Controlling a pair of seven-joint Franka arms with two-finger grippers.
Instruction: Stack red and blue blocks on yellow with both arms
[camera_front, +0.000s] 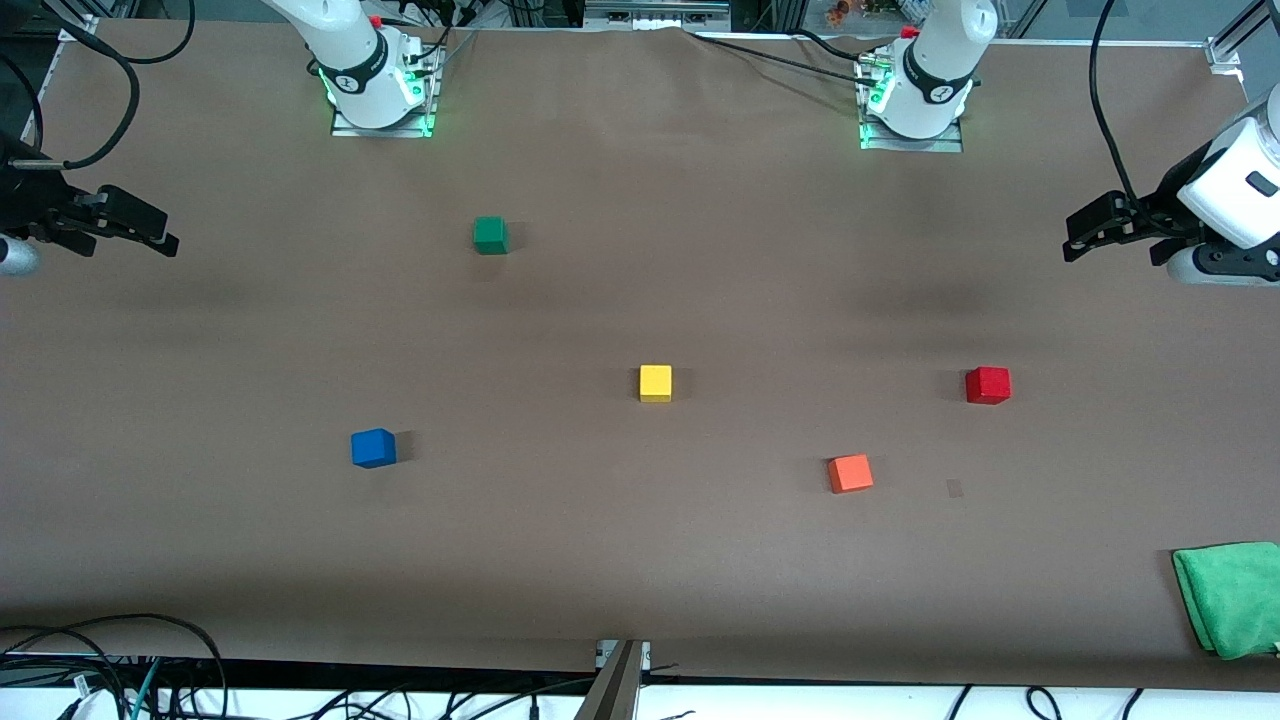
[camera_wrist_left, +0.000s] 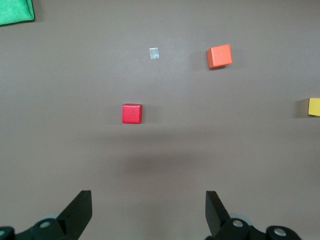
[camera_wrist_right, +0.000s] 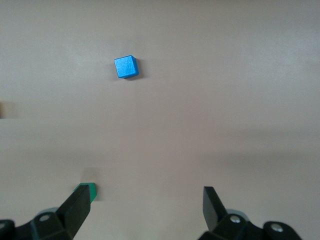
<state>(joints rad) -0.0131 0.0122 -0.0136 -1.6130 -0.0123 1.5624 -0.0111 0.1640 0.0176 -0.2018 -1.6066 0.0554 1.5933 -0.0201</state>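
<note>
The yellow cube (camera_front: 655, 382) sits mid-table. The red cube (camera_front: 987, 385) lies toward the left arm's end; it also shows in the left wrist view (camera_wrist_left: 132, 113). The blue cube (camera_front: 373, 448) lies toward the right arm's end, nearer the front camera; it also shows in the right wrist view (camera_wrist_right: 125, 67). My left gripper (camera_front: 1078, 236) hangs open and empty in the air at the left arm's end of the table; its own view shows it too (camera_wrist_left: 148, 212). My right gripper (camera_front: 160, 232) hangs open and empty at the right arm's end; its own view shows it too (camera_wrist_right: 148, 210).
An orange cube (camera_front: 850, 473) lies nearer the camera than the red cube. A green cube (camera_front: 490, 235) sits closer to the arm bases. A green cloth (camera_front: 1230, 597) lies at the table's corner at the left arm's end. A small pale patch (camera_front: 954, 488) marks the table beside the orange cube.
</note>
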